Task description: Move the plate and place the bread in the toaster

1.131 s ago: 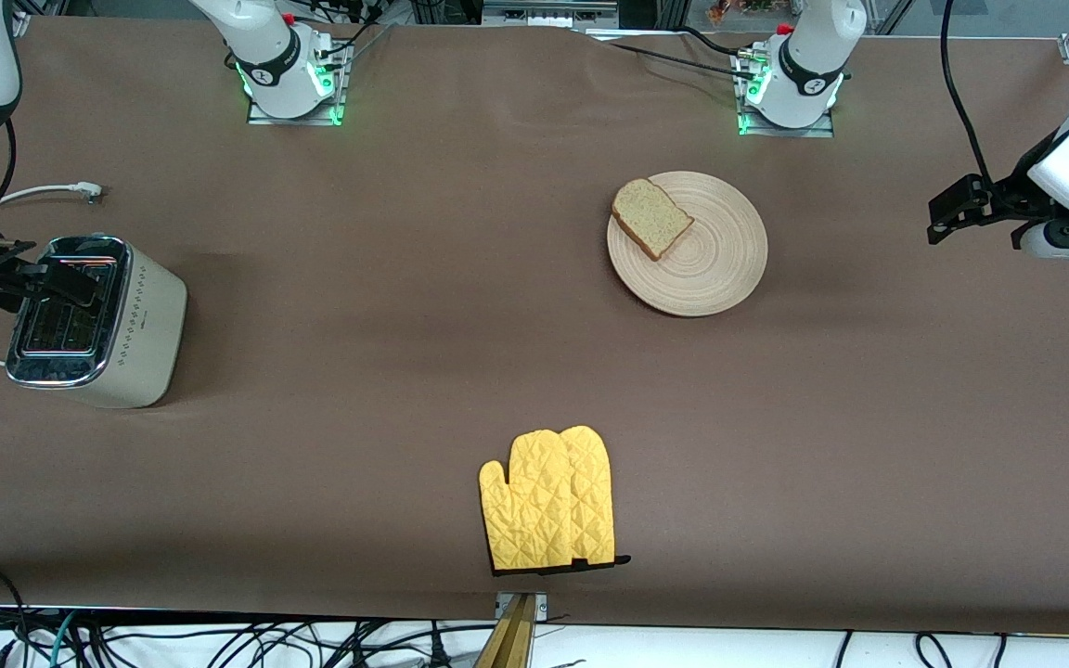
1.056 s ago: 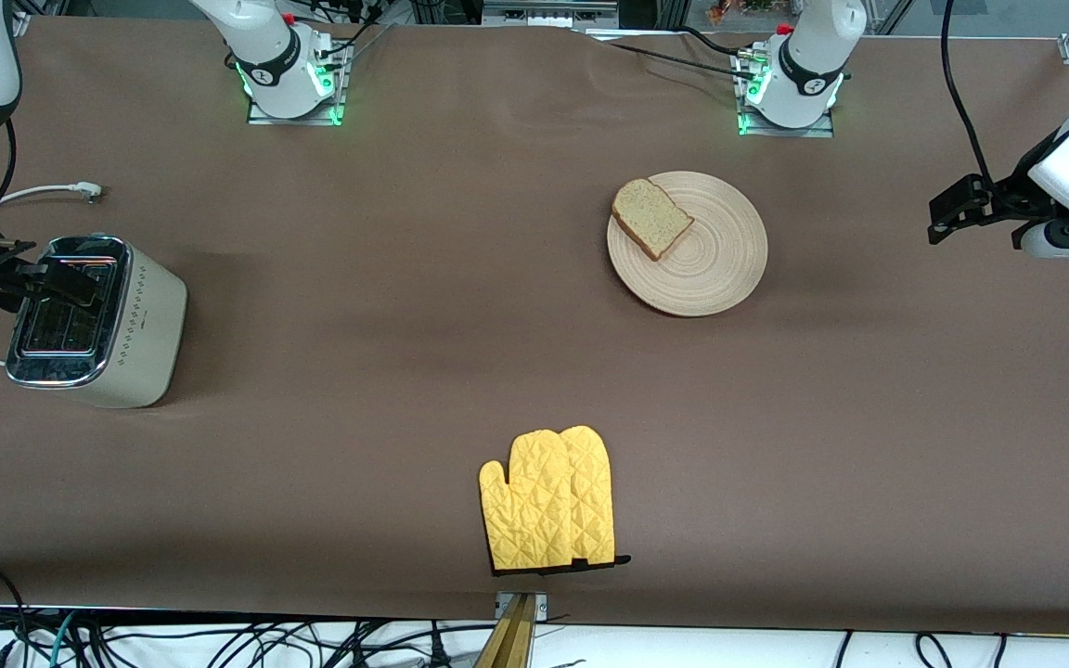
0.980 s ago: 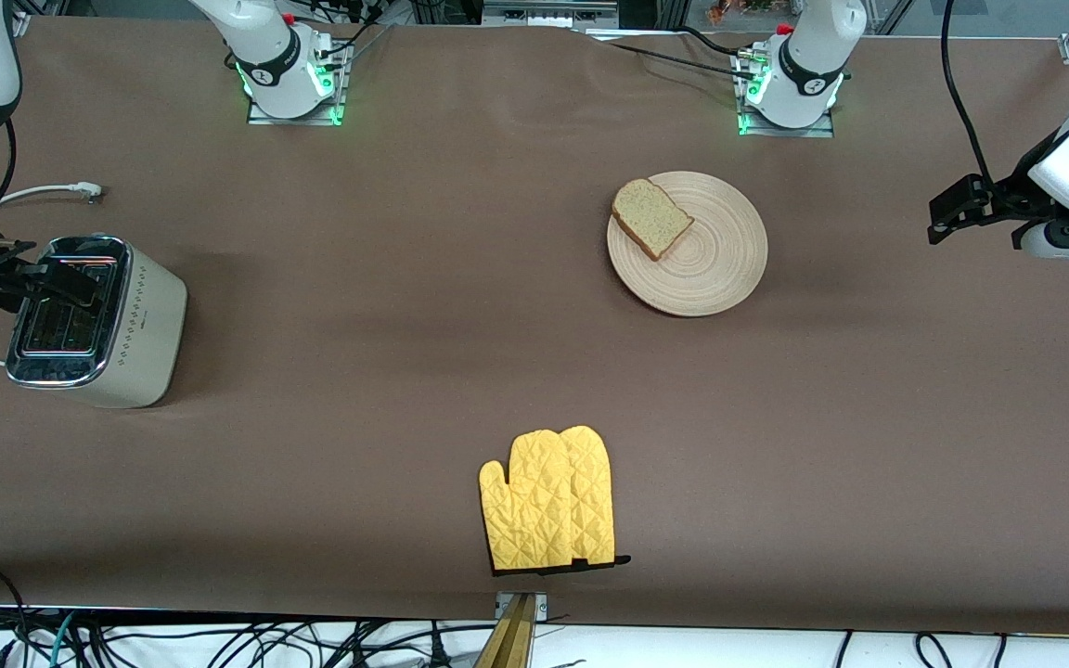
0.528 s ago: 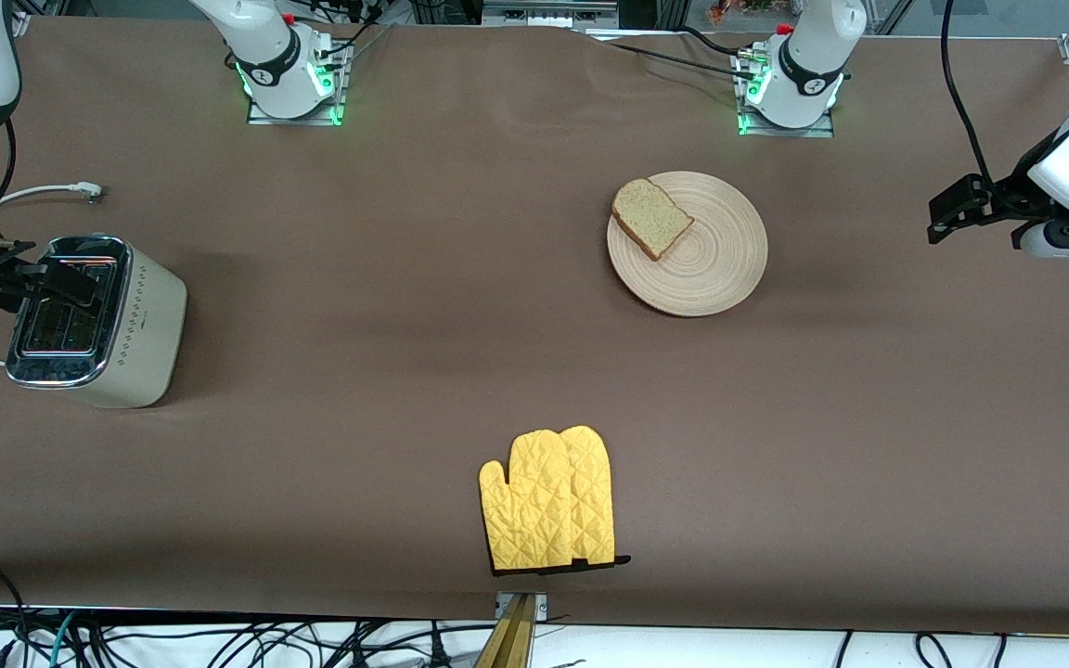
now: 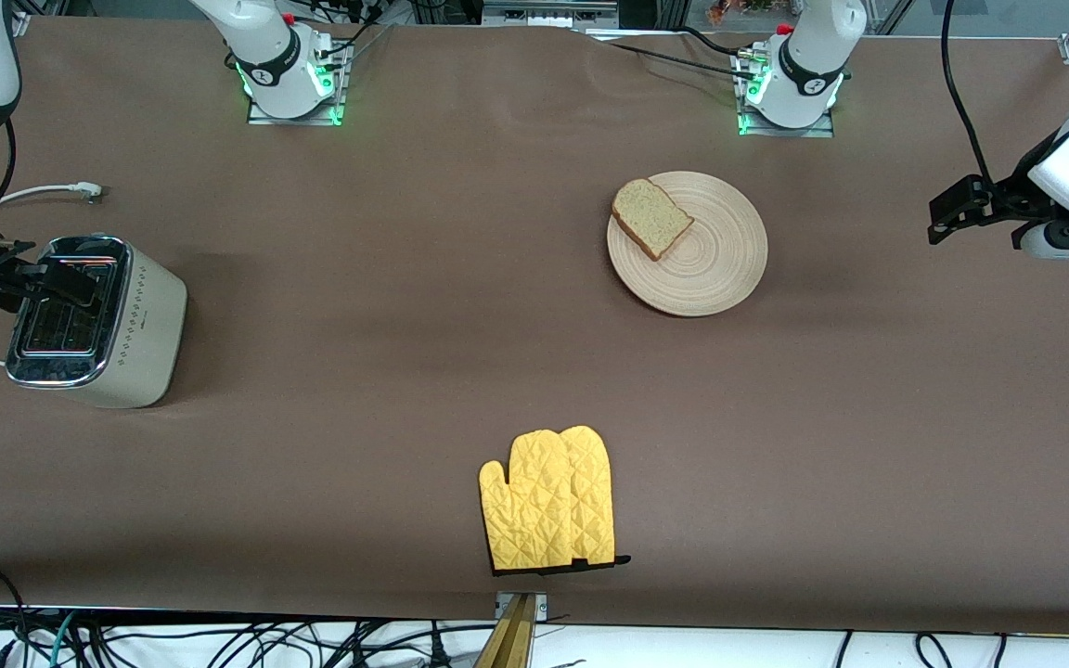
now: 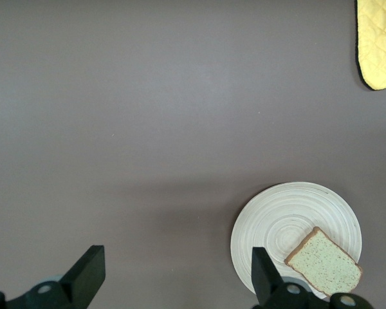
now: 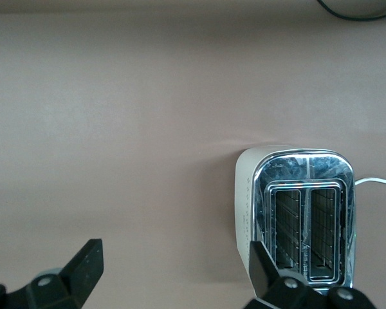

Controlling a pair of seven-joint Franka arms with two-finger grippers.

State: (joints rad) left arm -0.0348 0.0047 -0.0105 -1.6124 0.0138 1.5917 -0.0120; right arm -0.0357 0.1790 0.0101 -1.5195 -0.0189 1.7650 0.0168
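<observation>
Brown cloth covers the tabletop [image 5: 405,371], matte and faintly rippled, and nothing of the task looks begun. The plate [image 5: 711,269], round, flat and pale wood-toned with fine concentric grooves, sits toward the left arm's end of the tabletop, close to that arm's base. The bread [image 5: 650,217], a speckled light-brown slice with a darker crust and one rounded end, lies flat on the plate's rim area, on the edge facing the right arm's end. The toaster [image 5: 98,320] stands well apart at the right arm's end: cream sides with a small diamond pattern, a mirror-bright chrome top and two empty slots, its white cord [image 5: 43,192] trailing off.

Both arms wait. The left gripper [image 5: 957,209] hangs over bare cloth at the left arm's end, fingers spread wide and holding nothing. The right gripper [image 5: 33,278] hovers over the toaster's top, likewise spread and empty. A quilted yellow oven mitt [image 5: 548,498] lies nearer the front camera, untouched.

By my reading, both moving the plate and slotting the bread remain to be done.
</observation>
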